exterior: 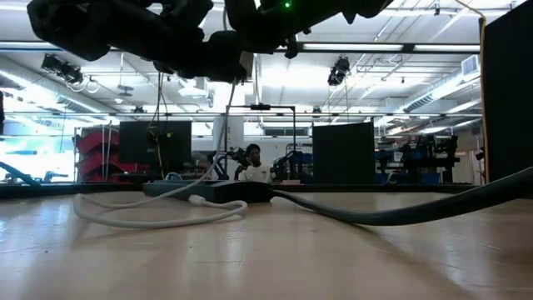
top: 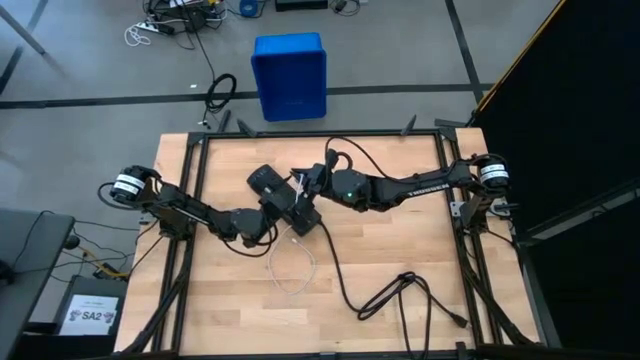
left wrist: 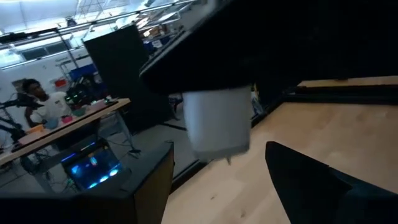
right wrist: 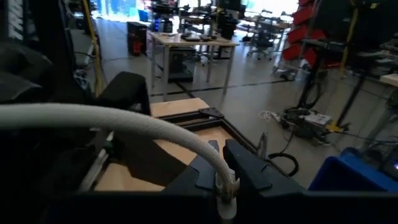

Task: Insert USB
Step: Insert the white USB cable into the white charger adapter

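Both arms meet above the middle of the wooden worktop (top: 400, 260): the left gripper (left wrist: 249, 124) is part open and empty, and the right gripper (right wrist: 225, 168) pinches the plug end of the thin white cable (right wrist: 112, 121), whose slack loops toward the front edge. The step in hand looks like bringing the left gripper in to take the cable end. Next the plug must line up squarely with the port, which is hidden here.

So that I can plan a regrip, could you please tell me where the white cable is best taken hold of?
Probably just behind the plug, where the right tool pinches the white cable now: that end is stiff and fixes the plug's aim. Come from above, fingers either side. The slack loop on the table is limp. The left tool holds nothing.
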You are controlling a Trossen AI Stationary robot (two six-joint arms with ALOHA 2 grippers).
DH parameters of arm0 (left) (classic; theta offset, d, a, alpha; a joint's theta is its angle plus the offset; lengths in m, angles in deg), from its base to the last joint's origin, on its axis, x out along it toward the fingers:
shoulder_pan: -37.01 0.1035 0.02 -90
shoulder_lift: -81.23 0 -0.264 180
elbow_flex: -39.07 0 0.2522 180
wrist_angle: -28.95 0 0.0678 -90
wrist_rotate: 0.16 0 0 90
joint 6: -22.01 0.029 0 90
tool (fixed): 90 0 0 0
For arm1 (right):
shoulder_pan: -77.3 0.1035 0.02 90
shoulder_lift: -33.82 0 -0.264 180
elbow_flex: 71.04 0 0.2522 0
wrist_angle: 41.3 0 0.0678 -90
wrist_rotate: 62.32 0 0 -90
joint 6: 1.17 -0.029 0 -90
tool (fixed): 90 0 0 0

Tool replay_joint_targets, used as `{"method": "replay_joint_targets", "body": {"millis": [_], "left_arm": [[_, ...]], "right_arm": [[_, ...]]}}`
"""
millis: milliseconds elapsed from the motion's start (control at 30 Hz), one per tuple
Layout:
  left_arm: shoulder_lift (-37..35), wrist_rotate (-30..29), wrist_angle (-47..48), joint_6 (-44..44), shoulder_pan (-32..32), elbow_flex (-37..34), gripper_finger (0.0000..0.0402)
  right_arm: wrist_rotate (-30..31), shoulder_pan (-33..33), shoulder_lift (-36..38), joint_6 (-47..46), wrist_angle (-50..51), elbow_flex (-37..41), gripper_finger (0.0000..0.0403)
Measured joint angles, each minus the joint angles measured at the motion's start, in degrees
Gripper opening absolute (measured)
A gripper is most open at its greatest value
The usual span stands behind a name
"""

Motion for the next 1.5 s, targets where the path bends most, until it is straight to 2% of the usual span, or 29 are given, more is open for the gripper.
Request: {"method": "replay_joint_targets", "body": {"millis": [233,433,567,767,1100,1233,1500], "left_arm": [[0.0,0.7,0.2,0.9,0.4,0.0,0.0239],[0.0,0.7,-0.1,1.2,1.2,0.0,0.0234],[0.0,1.0,-0.1,1.2,1.2,0.0,0.0204],[0.0,0.9,0.1,1.2,1.2,0.0,0.0129],[0.0,0.2,0.4,4.3,0.8,-0.1,0.0127],[0.0,-0.7,0.3,4.3,-0.9,-0.1,0.0127],[-0.6,-2.4,0.1,4.3,-4.5,-1.2,0.0127]], "right_arm": [[-6.9,-0.9,0.0,-3.0,0.5,0.0,0.0],[-9.1,-1.6,0.0,-5.1,2.9,0.0,0.0],[-9.7,-1.6,0.0,-5.1,3.0,0.0,0.0],[-11.1,-1.7,0.0,-5.9,3.5,0.0,0.0],[-13.6,-1.8,0.1,-4.1,5.0,-0.1,0.0005],[-17.4,-1.5,0.1,0.2,4.5,-0.1,0.0036],[-21.6,0.3,0.1,7.5,5.6,-0.1,0.0165]]}}
